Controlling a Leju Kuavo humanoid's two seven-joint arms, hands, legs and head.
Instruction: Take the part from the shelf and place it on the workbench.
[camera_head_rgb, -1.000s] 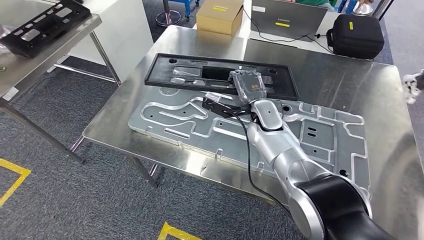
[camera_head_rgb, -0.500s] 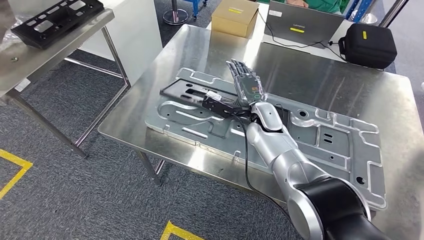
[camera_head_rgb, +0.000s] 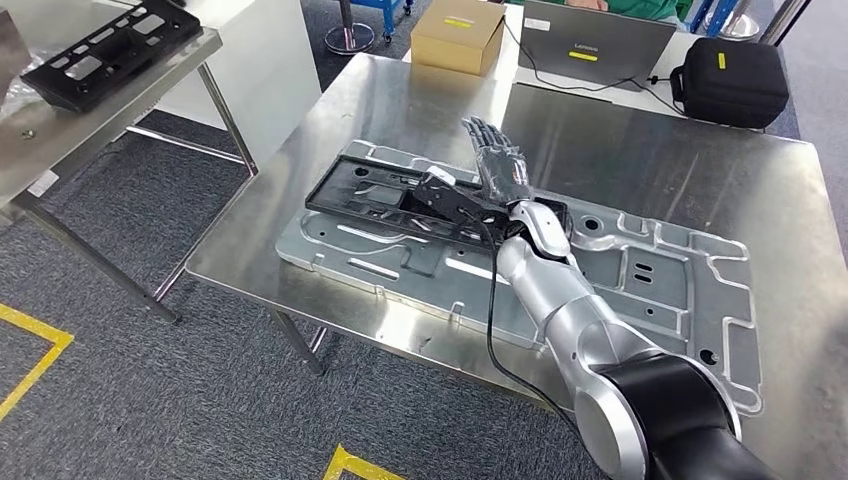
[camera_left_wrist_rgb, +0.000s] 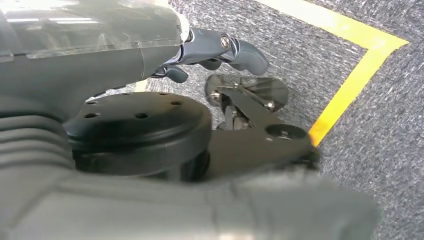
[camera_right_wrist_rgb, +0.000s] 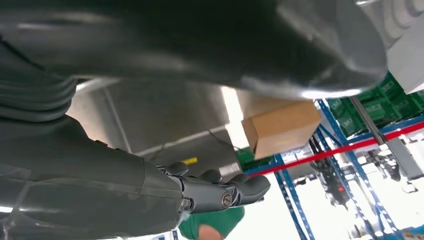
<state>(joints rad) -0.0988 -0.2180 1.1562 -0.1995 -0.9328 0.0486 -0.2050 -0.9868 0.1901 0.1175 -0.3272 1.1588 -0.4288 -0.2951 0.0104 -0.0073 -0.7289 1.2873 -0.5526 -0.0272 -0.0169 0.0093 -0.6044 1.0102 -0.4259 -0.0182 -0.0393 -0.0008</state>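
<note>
The black frame-shaped part (camera_head_rgb: 385, 193) lies across a large silver plate (camera_head_rgb: 640, 280) on the steel workbench (camera_head_rgb: 690, 160). My right hand (camera_head_rgb: 497, 160) is stretched out flat over the part's right end, which the hand and wrist hide. Its fingers are straight and apart; I cannot tell whether the palm touches the part. In the right wrist view the dark fingers (camera_right_wrist_rgb: 222, 192) point toward the room beyond the bench. My left hand (camera_left_wrist_rgb: 220, 50) hangs over the carpet with loosely bent fingers and nothing in it.
A cardboard box (camera_head_rgb: 458, 35), a laptop (camera_head_rgb: 598, 40) and a black case (camera_head_rgb: 730, 82) stand at the bench's far edge. A second steel table (camera_head_rgb: 60, 130) at the left carries another black part (camera_head_rgb: 105, 45). Yellow tape (camera_head_rgb: 30, 350) marks the carpet.
The whole view has shifted as the camera moved. The black part went from being held up over the silver plate to lying on it. My right hand's fingers have straightened.
</note>
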